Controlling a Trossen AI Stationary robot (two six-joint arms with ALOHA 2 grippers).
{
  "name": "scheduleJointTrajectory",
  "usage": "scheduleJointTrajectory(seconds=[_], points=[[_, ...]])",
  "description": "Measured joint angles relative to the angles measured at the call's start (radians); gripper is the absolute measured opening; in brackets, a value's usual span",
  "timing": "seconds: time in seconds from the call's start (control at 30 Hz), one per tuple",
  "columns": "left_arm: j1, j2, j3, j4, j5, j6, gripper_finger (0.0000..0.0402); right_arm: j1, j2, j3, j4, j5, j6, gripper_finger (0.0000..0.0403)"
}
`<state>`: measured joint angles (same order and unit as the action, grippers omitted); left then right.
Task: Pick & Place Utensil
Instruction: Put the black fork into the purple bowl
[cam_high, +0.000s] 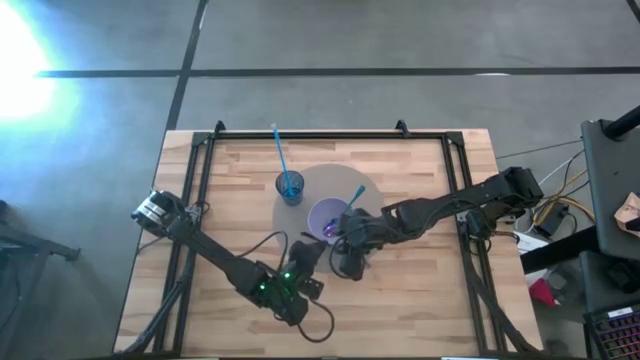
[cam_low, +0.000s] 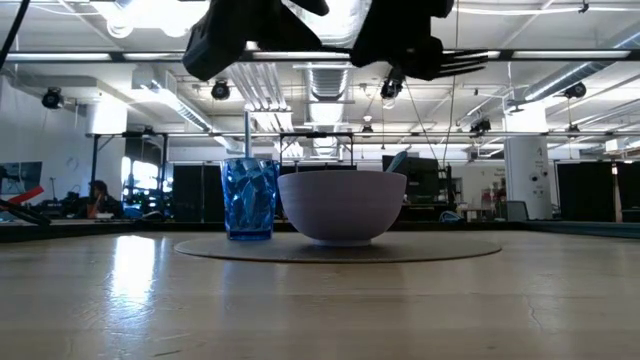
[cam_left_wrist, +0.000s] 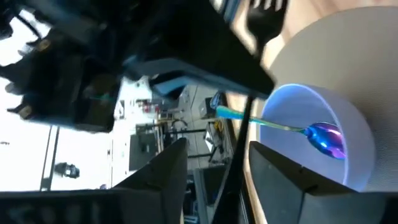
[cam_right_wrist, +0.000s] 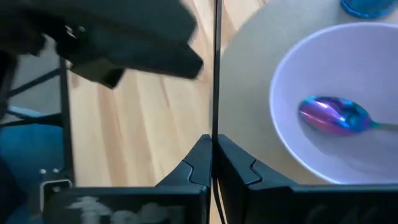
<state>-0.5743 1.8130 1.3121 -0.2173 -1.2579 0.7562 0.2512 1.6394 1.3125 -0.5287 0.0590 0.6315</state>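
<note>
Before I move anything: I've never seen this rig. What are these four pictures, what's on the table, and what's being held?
Two dark robot arms work at a wooden table. One camera looks straight down, one looks level across the tabletop, and one rides on each wrist. On a round mat stand a blue cup and a pale bowl holding a shiny spoon. The right pincer is shut on the handle of a black fork; the left pincer stands open around that handle.
</note>
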Motion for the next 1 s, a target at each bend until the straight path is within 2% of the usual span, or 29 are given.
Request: scheduleJointTrajectory(seconds=[0.3,0.47,0.7,0.83,1.0], points=[[0.000,-0.050,-0.002,-0.006,-0.006,-0.086,0.0186,0.000,-0.012,0.000,-0.110,0.023,0.002,0.0011],[0.001,-0.134,-0.004,-0.088,0.097,-0.223,0.0186,0.000,-0.031,0.000,-0.149,0.027,0.004,0.0011],[0.012,-0.278,-0.008,-0.247,0.237,-0.441,0.0186,0.000,-0.090,0.000,-0.213,0.103,0.005,0.0011],[0.019,-0.341,-0.009,-0.304,0.279,-0.521,0.0186,0.000,-0.134,0.000,-0.232,0.141,-0.021,0.0011],[0.038,-0.411,-0.047,-0.298,0.359,-0.576,0.0186,0.022,-0.207,0.000,-0.236,0.231,-0.080,0.0011]])
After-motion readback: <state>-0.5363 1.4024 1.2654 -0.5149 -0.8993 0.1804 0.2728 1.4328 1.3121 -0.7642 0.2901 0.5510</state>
